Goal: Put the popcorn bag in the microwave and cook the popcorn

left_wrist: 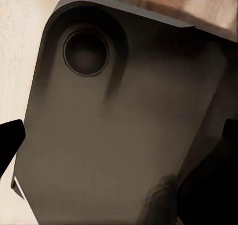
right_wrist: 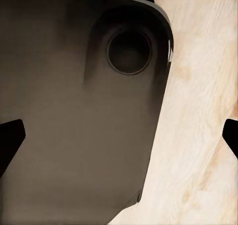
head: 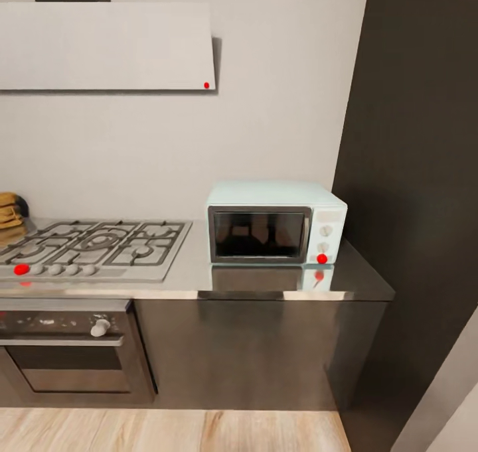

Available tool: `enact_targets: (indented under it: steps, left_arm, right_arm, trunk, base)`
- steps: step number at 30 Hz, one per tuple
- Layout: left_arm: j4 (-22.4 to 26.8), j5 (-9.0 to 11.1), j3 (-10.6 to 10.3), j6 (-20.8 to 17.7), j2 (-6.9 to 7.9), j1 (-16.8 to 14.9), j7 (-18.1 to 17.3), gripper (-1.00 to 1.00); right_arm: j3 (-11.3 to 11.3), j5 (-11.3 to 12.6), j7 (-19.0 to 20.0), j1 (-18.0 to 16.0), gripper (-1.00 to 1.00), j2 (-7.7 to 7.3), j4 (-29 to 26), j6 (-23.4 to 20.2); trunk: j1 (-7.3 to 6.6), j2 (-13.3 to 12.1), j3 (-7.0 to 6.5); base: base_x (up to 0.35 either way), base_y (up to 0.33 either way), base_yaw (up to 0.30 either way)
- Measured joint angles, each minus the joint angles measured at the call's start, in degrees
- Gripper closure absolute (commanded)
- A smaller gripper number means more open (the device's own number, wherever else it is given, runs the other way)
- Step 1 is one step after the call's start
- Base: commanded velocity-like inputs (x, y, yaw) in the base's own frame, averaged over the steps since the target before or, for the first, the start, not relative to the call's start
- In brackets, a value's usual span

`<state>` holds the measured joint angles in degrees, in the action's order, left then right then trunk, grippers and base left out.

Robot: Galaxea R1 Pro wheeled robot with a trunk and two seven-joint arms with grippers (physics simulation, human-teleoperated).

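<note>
The pale blue-white microwave (head: 275, 223) stands on the grey steel countertop (head: 265, 283), door closed, knobs on its right panel. At the far left edge of the head view a tan-orange wrinkled sack, the popcorn bag (head: 9, 210), sits behind the hob, cut off by the frame; its contents cannot be seen. My left gripper (left_wrist: 121, 138) and right gripper (right_wrist: 121, 136) are both open with fingertips wide apart and nothing between them. Each hangs low above the robot's dark base, far from the counter.
A gas hob (head: 93, 246) with black grates lies left of the microwave, and a dark built-in oven (head: 66, 352) with a white knob sits below it. A range hood (head: 106, 47) hangs above. A dark wall (head: 411, 173) bounds the counter's right end. Wood floor (head: 172, 431) runs in front.
</note>
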<state>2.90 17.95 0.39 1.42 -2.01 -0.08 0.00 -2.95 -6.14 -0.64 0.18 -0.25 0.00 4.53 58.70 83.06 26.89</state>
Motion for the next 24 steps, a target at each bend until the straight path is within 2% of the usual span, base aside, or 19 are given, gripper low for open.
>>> enact_targets:
  steps: [10, 22, 24]
  left_arm:
    - [0.00, 0.36, 0.59, 0.02, 0.00, 0.00, 0.05, -1.00]
    - [0.00, 0.46, 0.60, 0.57, 0.01, 0.00, 0.03, -1.00]
    - [0.00, 0.34, 0.51, 0.89, -0.08, 0.00, 0.06, -1.00]
  right_arm:
    - [-0.04, -0.13, 0.00, 0.00, -1.00, 0.00, 0.00, 0.12]
    - [0.23, 0.81, -0.10, 0.00, -1.00, 0.00, 0.08, 0.01]
    - [-0.07, -0.17, 0.19, -0.02, -1.00, -0.21, -0.57, 0.24]
  trunk:
    - [0.03, 0.00, 0.00]
    - [0.03, 0.00, 0.00]
    - [0.03, -0.01, 0.00]
  base:
    - [0.045, 0.000, 0.000]
    - [0.000, 0.000, 0.000]
    - [0.000, 0.000, 0.000]
